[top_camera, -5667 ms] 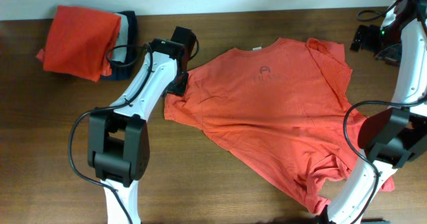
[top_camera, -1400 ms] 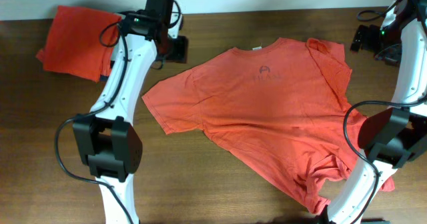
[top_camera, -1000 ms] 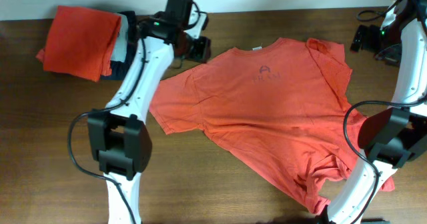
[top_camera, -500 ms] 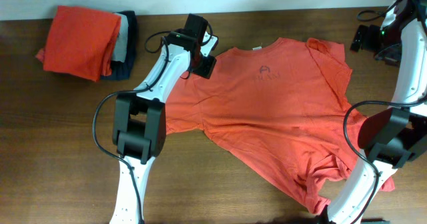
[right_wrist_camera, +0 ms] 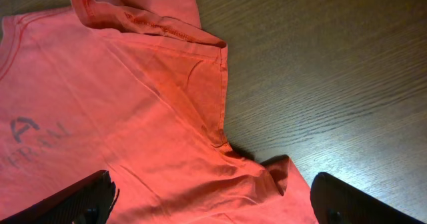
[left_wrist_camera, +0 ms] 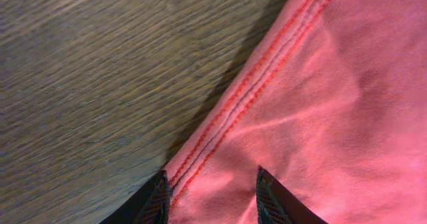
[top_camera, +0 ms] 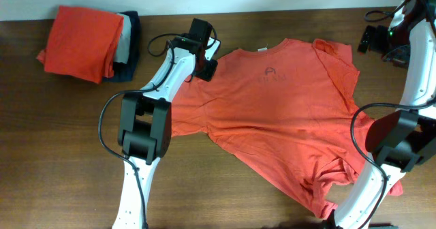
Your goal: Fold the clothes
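The coral-red T-shirt (top_camera: 286,120) lies spread on the wooden table, plain face up, with a small neck mark below the collar. Its lower right part is bunched near the right arm's base. My left gripper (top_camera: 206,67) is low at the shirt's left shoulder edge. In the left wrist view its fingers (left_wrist_camera: 210,201) are apart, straddling the stitched hem of the shirt (left_wrist_camera: 333,104). My right gripper (top_camera: 371,39) is raised at the far right. It is wide open (right_wrist_camera: 213,204) and empty above the shirt's right sleeve (right_wrist_camera: 133,117).
A folded plain orange garment (top_camera: 80,41) lies on grey and navy folded garments (top_camera: 127,41) at the back left. Black cables (top_camera: 378,14) lie at the back right. The right arm's base (top_camera: 398,144) stands over the shirt's right edge.
My left arm swung from the shirt's left sleeve, rightwards and down onto the shirt's left shoulder edge. The left sleeve now lies spread out. The right arm has not moved.
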